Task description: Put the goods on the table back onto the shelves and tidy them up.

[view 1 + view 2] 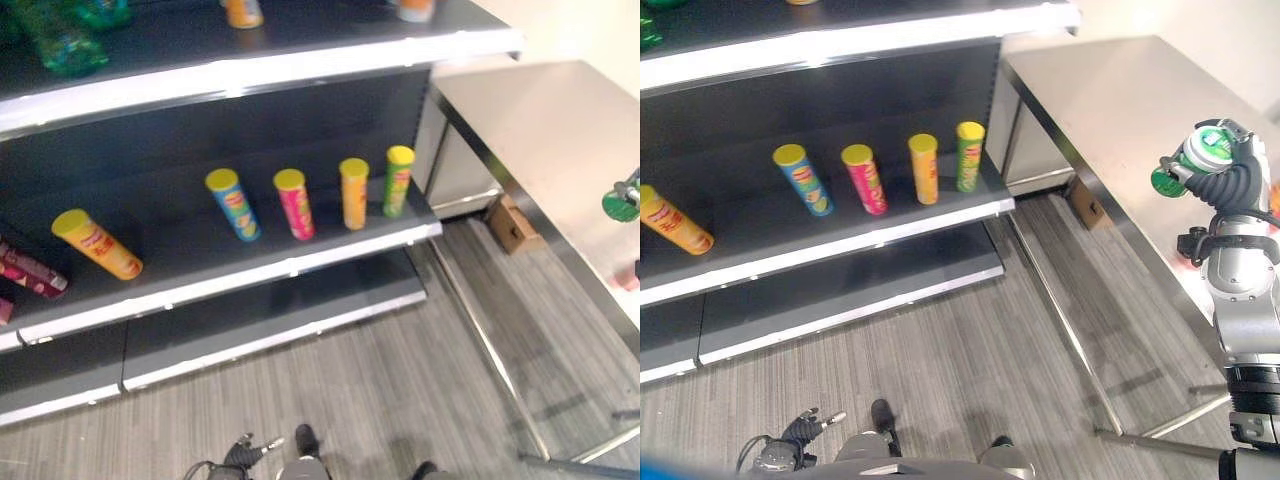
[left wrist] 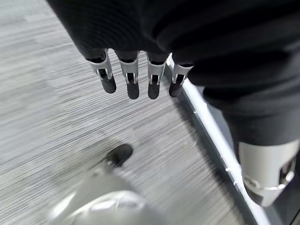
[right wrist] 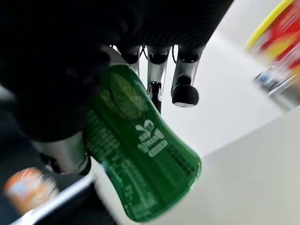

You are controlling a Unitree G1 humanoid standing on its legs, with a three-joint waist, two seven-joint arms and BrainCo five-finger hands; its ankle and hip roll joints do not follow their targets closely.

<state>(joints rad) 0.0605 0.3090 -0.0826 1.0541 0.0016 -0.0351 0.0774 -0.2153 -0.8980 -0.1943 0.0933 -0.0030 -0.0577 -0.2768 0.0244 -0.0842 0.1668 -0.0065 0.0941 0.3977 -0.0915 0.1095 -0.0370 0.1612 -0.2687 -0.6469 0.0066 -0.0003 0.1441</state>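
The left hand [image 2: 136, 79] is seen hanging low over the floor [image 2: 51, 103], its fingers straight and relaxed and nothing held in them; ahead of it and above it, on the middle shelf [image 1: 300, 262], a row of tall snack tubes is seen, a yellow tube [image 1: 98, 244] lying tilted at the far left, then a blue tube [image 1: 233, 205], a pink tube [image 1: 295, 204], an orange tube [image 1: 354, 194] and a green tube [image 1: 398, 181] standing near one another; further right, over the tabletop [image 1: 1110, 110], the right hand [image 1: 1230, 170] is raised with its fingers and thumb curled round a green bottle [image 1: 1195, 160], so the bottle is gripped in the palm and carried clear of the tabletop, its body projecting past the fingertips in the right wrist view; the bottle is judged to be a smooth, rigid plastic drink bottle, moderately heavy if full, with a glossy label that may slip, so a hold round the middle of the body is judged the safest, which appears to be roughly where it is taken now; some give under a hard squeeze is to be expected; the shelves lie well to the left of the holding hand, and a place for the bottle is judged to be wanted there, perhaps on the upper shelf [image 1: 260, 65] where other green bottles [image 1: 60, 40] are seen.
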